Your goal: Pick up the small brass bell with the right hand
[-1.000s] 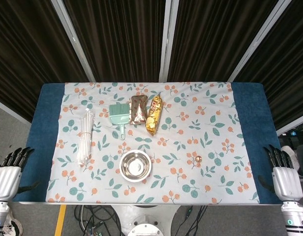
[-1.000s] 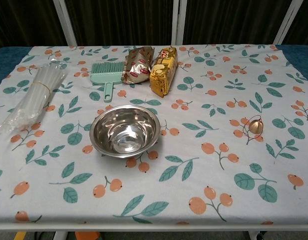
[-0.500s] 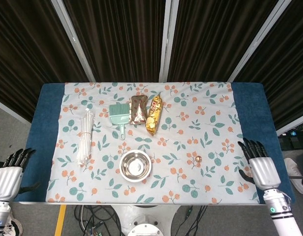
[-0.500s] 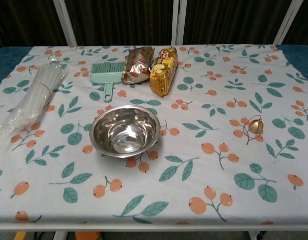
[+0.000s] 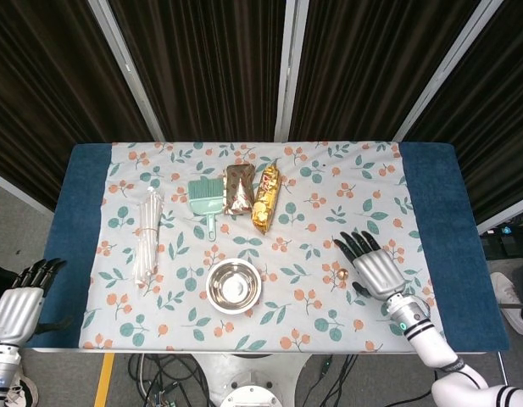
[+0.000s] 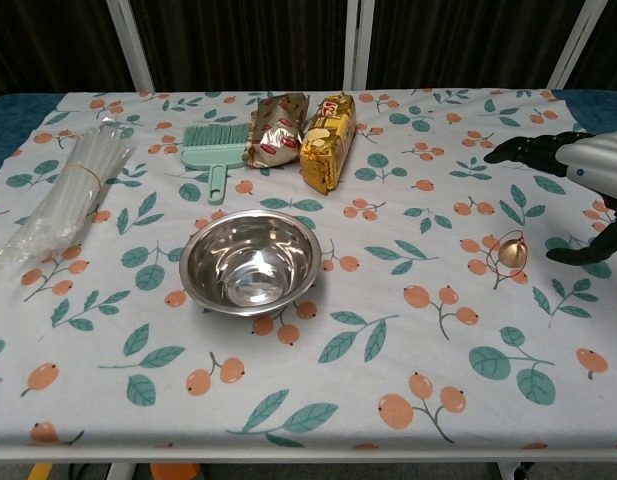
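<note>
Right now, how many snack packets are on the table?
2, side by side at the far middle: the brown packet beside the green brush, the yellow packet on its right.

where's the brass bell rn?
The brass bell lies on the floral tablecloth, right of the steel bowl in the head view. The right hand hovers just beside it, not touching.

Silver hands, black fingers

A steel bowl sits near the desk's middle; a green brush and two snack packets lie toward 12, bundled straws at 9.
</note>
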`<move>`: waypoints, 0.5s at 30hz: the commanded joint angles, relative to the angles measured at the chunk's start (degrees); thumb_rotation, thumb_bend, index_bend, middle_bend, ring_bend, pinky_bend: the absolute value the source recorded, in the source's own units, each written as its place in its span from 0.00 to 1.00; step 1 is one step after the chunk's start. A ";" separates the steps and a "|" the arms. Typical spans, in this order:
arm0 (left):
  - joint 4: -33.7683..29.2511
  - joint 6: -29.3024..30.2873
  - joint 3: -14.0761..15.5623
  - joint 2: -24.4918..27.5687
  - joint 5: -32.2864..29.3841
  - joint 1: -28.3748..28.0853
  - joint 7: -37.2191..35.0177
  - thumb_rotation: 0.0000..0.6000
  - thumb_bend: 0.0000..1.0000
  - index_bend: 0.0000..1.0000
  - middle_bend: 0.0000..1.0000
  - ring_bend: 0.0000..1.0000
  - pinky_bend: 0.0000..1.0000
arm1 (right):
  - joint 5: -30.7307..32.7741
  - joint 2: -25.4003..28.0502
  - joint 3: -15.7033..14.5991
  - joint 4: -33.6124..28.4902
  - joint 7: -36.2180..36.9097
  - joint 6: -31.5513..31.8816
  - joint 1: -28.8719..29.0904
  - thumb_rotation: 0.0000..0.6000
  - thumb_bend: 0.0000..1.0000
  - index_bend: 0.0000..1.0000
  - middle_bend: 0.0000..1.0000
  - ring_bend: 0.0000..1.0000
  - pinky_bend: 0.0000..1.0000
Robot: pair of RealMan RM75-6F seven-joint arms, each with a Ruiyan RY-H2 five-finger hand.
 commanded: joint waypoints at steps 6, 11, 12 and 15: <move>1.81 -1.08 0.08 -0.79 -0.25 -0.07 -1.98 1.00 0.01 0.10 0.07 0.04 0.12 | 3.26 -1.72 0.19 1.31 -0.74 -3.26 2.88 1.00 0.15 0.19 0.00 0.00 0.00; 2.44 -1.52 -0.12 -1.13 -0.46 -0.19 -2.49 1.00 0.01 0.10 0.07 0.04 0.12 | 4.22 -3.01 -0.26 2.62 -0.92 -3.21 3.61 1.00 0.15 0.26 0.00 0.00 0.00; 2.50 -1.58 -0.15 -1.16 -0.51 -0.20 -2.55 1.00 0.01 0.10 0.07 0.04 0.12 | 4.21 -3.26 -0.37 2.84 -0.91 -3.03 3.67 1.00 0.15 0.27 0.00 0.00 0.00; 2.64 -1.72 -0.26 -1.24 -0.62 -0.22 -2.70 1.00 0.01 0.10 0.07 0.04 0.12 | 3.94 -3.97 -0.69 3.55 -0.48 -2.29 3.83 1.00 0.16 0.31 0.00 0.00 0.00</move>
